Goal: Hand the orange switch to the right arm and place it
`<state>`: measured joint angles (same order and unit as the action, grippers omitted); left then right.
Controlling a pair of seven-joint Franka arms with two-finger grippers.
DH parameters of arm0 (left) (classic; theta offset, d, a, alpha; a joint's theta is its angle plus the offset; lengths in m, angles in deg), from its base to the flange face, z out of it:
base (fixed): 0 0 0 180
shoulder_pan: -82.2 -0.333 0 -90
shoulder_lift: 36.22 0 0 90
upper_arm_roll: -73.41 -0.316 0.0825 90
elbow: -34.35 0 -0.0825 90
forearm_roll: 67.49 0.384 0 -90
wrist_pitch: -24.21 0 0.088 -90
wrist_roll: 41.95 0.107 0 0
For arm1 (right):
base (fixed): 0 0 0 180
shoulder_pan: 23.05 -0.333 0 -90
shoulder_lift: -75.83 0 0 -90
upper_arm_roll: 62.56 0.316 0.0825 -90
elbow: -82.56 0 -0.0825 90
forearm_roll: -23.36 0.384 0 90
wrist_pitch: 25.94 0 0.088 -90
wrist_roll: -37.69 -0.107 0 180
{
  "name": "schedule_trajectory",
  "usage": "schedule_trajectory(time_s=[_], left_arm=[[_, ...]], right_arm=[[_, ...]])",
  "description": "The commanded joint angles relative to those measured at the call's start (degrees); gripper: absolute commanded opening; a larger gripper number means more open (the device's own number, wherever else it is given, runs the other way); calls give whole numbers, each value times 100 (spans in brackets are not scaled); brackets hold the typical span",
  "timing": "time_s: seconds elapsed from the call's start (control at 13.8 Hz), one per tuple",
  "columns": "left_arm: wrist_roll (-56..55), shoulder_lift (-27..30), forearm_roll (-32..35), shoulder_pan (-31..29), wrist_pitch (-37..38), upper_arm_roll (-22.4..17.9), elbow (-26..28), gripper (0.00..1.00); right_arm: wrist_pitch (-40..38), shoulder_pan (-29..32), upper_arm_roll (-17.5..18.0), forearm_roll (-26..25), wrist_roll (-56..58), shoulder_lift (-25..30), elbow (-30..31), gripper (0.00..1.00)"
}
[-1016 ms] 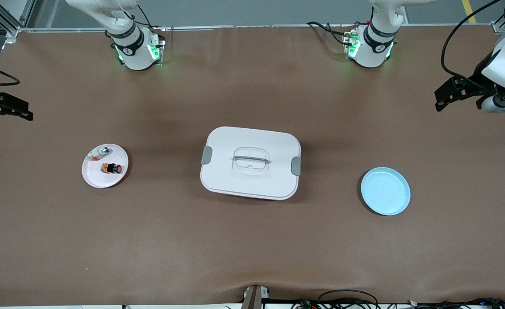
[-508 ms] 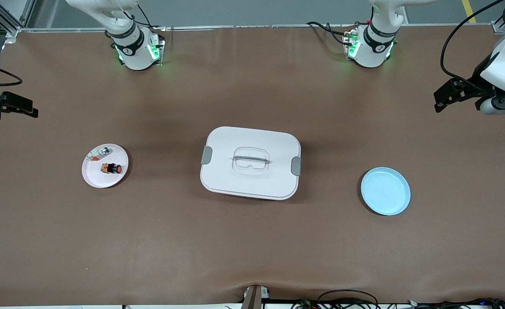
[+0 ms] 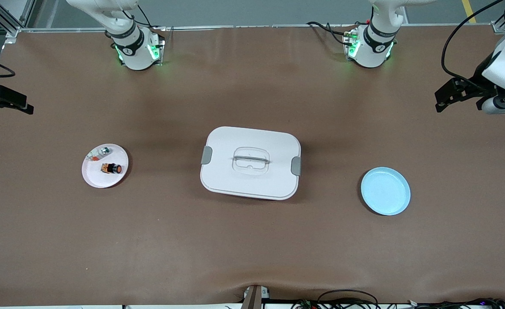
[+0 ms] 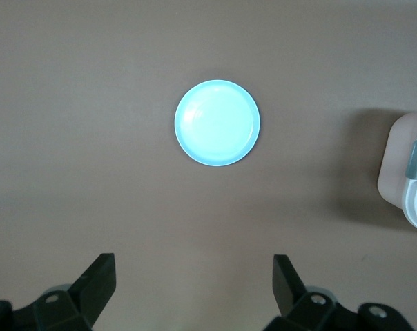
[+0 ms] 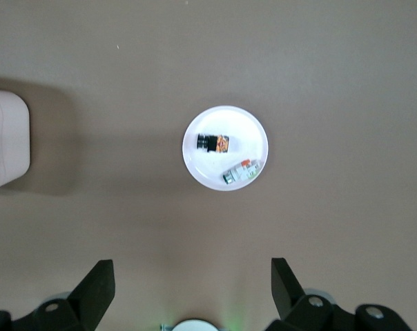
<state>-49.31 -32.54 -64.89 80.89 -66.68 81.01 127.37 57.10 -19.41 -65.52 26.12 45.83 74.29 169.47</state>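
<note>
The orange switch (image 3: 111, 168) (image 5: 212, 143), a stubby black part with orange bands, lies on its side on a small white plate (image 3: 95, 176) (image 5: 246, 131) toward the right arm's end of the table. My right gripper (image 3: 10, 103) (image 5: 193, 276) hangs open and empty over bare table at that end, high above and apart from the plate. My left gripper (image 3: 449, 94) (image 4: 195, 276) hangs open and empty over bare table at the left arm's end, well above a light blue plate (image 3: 385, 191) (image 4: 217, 123) that holds nothing.
A small silver-and-red bit (image 3: 103, 150) (image 5: 239, 172) lies on the white plate beside the switch. A white lidded box (image 3: 250, 162) (image 4: 409, 172) (image 5: 5, 141) with grey latches stands at the table's middle, between the two plates.
My right gripper has drifted a little toward the table's middle and back again. The left gripper has barely shifted. Nothing on the table has moved.
</note>
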Motion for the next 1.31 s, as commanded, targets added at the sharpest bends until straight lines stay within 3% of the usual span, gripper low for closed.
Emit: schedule_trajectory(time_s=[0.0, 0.22, 1.23], left_arm=[[67, -34, -102, 34, 28, -4, -91, 100], [67, -25, -102, 34, 80, -4, -91, 100], [59, -25, -102, 16, 652, -4, -451, 100]], right_arm=[[388, -134, 6, -20, -111, 576, 732, 100], [388, -337, -108, -65, -743, 585, 705, 100], [362, -135, -126, -320, -735, 532, 573, 100]])
